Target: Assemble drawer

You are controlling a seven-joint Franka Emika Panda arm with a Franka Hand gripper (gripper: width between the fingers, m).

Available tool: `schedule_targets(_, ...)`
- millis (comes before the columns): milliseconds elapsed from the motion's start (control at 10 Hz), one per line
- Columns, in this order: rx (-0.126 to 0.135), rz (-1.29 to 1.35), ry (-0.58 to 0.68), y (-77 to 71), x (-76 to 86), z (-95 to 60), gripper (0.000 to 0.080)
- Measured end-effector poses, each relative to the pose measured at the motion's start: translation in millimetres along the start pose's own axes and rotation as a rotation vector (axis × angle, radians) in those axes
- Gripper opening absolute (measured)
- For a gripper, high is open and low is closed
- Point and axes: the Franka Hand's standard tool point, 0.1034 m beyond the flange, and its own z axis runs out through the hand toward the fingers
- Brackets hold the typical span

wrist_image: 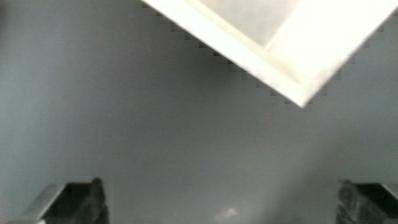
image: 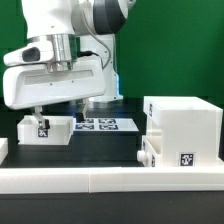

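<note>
The large white housing [image: 188,128] stands at the exterior view's right with a marker on its front. A small white tray [image: 150,152] sticks out of its left side. A second small tray [image: 45,128] with a marker sits on the black table at the left. My gripper [image: 58,112] hangs over bare table near this left tray, one finger [image: 38,112] reaching down by it. In the wrist view my gripper [wrist_image: 222,205] is wide open with only bare table between the fingertips [wrist_image: 75,200]. A white rimmed corner [wrist_image: 285,40] shows ahead; I cannot tell which part it is.
The marker board [image: 105,124] lies flat at the back middle. The long low white border wall [image: 90,178] runs along the table's front edge. A green backdrop stands behind the arm.
</note>
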Motion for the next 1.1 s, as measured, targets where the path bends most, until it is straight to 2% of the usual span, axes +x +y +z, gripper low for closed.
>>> schedule_targets(500,0.007,0.299,0.007,-1.4,-0.4,-0.2,0.0649)
schedule_targets(600,-0.001,0.373,0.009,-2.7,-4.1,-3.4,0.0649)
schedule_targets(800,-0.038,0.393,0.031,-9.7,-14.5,-8.5,0.0649)
schedule_targets(900,-0.074,0.405,0.058,-15.7,-21.9,-10.0,0.0649)
schedule_targets(1100,-0.095,0.406,0.067,-23.4,-36.2,-5.4,0.0649)
